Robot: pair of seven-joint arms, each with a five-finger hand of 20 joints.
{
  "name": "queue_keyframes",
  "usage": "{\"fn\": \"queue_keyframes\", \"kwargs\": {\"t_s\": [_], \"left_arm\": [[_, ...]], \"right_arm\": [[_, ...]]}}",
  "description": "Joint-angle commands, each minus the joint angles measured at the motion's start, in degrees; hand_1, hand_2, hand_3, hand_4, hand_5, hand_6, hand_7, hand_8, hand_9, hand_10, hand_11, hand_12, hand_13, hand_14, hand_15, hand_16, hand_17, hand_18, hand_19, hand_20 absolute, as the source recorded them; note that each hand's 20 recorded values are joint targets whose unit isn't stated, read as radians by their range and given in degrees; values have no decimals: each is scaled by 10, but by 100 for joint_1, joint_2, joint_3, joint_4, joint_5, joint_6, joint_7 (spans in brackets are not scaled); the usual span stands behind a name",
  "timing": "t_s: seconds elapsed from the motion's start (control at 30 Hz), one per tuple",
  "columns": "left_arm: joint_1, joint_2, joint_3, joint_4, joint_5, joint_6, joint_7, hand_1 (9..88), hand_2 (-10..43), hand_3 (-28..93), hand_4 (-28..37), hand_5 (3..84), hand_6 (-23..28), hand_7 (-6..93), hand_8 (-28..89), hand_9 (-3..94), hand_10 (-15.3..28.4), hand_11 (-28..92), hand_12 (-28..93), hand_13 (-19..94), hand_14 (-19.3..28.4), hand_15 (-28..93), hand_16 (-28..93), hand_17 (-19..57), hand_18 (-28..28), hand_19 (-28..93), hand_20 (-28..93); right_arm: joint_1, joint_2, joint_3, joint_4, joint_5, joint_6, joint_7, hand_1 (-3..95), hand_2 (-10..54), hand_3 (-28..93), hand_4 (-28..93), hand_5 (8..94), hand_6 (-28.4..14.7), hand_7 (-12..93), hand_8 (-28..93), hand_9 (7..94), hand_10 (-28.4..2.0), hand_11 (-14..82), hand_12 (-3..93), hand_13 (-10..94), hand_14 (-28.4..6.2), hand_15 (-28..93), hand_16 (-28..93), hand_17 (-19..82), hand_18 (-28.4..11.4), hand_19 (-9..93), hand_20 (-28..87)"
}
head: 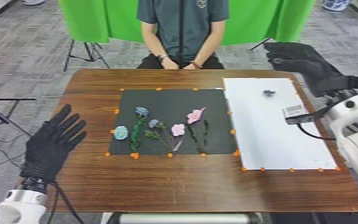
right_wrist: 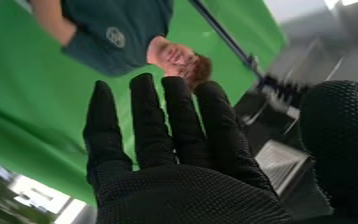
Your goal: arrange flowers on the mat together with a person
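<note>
On the dark mat [head: 158, 148] lie several flowers: a light blue bloom [head: 120, 132] at the left, a blue flower [head: 142, 111] on a green stem, a smaller blue one [head: 154, 123], and a pink bloom [head: 177, 130] beside a taller pink flower [head: 195, 115]. A small grey-blue piece [head: 269, 93] rests on the white sheet [head: 278, 135]. My left hand [head: 49, 145] is open over the table's left edge, away from the mat. At the far right corner is my right hand [head: 297, 59], beyond the white sheet; in the right wrist view the right hand [right_wrist: 180, 192] has straight fingers and holds nothing.
A person sits across the brown table [head: 202, 190], hands near its far edge. Orange tabs line the mat and the sheet. My right wrist camera [head: 294, 111] and its black cable are above the sheet's right side. A green cloth [head: 95, 20] hangs behind.
</note>
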State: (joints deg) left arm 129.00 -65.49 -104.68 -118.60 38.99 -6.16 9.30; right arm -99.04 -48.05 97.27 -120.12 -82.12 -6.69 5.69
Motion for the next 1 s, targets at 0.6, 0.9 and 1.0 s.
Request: {"fn": "queue_keyframes", "kwargs": {"t_s": [0.6, 0.9, 1.0], "left_arm": [[146, -502, 185, -94, 223, 8, 109, 225, -15, 691, -283, 292, 21, 131, -81, 248, 111, 108, 152, 213, 131, 113, 49, -118, 220, 398, 75], [72, -606, 197, -58, 313, 3, 1, 227, -14, 692, -283, 295, 23, 133, -82, 248, 112, 110, 151, 213, 132, 116, 48, -118, 219, 399, 74], [75, -628, 197, -54, 323, 7, 10, 228, -14, 692, -283, 295, 23, 132, -82, 249, 112, 110, 151, 213, 133, 118, 48, -118, 220, 400, 73]], "right_arm": [[-2893, -1455, 1293, -1013, 2614, -162, 168, 138, 58, 828, -226, 361, -97, 130, -84, 351, -157, 131, 242, 293, -137, 179, 284, 65, -224, 474, 297], [-2855, -1678, 1227, -972, 2382, 42, -199, 139, 42, 836, -228, 371, -111, 90, -68, 367, -156, 120, 231, 311, -135, 189, 281, 74, -223, 477, 300], [-2829, -1680, 1231, -962, 2329, 80, -277, 141, 39, 837, -230, 370, -101, 100, -71, 367, -154, 123, 232, 313, -136, 190, 279, 74, -223, 476, 299]]}}
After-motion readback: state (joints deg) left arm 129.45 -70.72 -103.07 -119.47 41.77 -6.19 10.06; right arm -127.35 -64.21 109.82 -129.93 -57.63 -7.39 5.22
